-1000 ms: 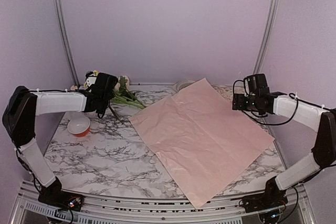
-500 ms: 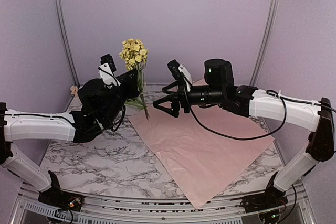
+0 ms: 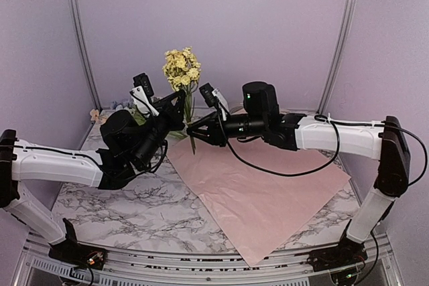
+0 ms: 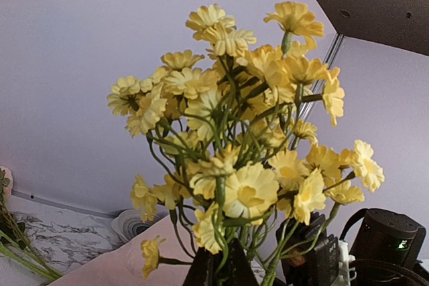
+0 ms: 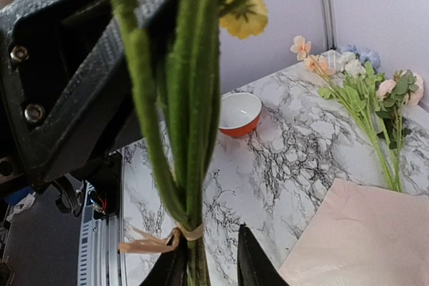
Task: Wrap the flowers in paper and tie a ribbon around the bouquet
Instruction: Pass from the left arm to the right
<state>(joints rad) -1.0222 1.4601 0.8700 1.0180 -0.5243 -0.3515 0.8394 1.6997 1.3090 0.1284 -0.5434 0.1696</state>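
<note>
Marble-look table point(image 3: 134, 199), lilac walls all round. The left gripper point(image 3: 182, 113), just left of centre in the overhead shot, is clamped tight on the stems of the yellow flowers point(image 3: 182, 68), holding the bunch upright in mid-air. The right gripper point(image 5: 209, 254) comes in from the right. Its jaws sit partly apart around the stem ends by the tan tie point(image 5: 167, 239), with a gap on one side. The pink paper point(image 3: 261, 172) lies flat, lower right. The right wrist view shows an orange bowl point(image 5: 240, 113) mid-frame and loose stems point(image 5: 362, 98) upper right.
</note>
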